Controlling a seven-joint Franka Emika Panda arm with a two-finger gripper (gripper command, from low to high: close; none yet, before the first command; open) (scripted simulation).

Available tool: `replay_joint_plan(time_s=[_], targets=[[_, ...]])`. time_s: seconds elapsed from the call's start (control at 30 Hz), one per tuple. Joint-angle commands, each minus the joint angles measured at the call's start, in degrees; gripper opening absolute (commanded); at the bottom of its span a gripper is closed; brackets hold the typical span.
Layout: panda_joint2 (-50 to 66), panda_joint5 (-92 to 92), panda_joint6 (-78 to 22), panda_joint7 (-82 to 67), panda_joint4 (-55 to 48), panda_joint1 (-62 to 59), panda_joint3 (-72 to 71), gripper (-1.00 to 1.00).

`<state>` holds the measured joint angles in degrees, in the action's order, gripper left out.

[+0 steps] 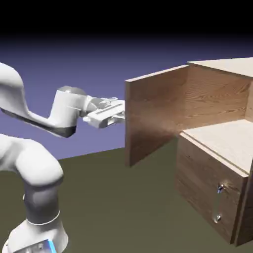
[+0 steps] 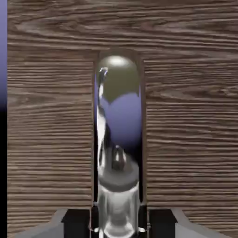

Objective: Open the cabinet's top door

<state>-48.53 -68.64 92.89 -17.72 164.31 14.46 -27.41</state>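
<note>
Two pictures show us the same moment. From the side we see the cabinet [image 1: 217, 148] at the right, with its top door [image 1: 153, 113] swung wide open. The door sticks out toward the arm, away from the box, and we look at its plain back. The white arm reaches across from the left. Its gripper [image 1: 120, 114] is level and meets the door's far face, so we cannot see the tips there. From the hand we see brown wood close up. A shiny silver handle [image 2: 118, 139] runs up the middle. The fingers [image 2: 74, 223] are squeezed onto that handle from both sides. Below, the lower panel [image 1: 207, 188] looks shut.
</note>
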Motion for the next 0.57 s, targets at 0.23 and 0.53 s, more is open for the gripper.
replay_joint_plan(time_s=[0.23,0.53], targets=[[16.6,13.1,-18.6,5.7,-15.4,-6.4,-14.5,-1.0],[34.0,18.5,-36.5,14.1,-31.2,-14.1,-25.5,-1.0]])
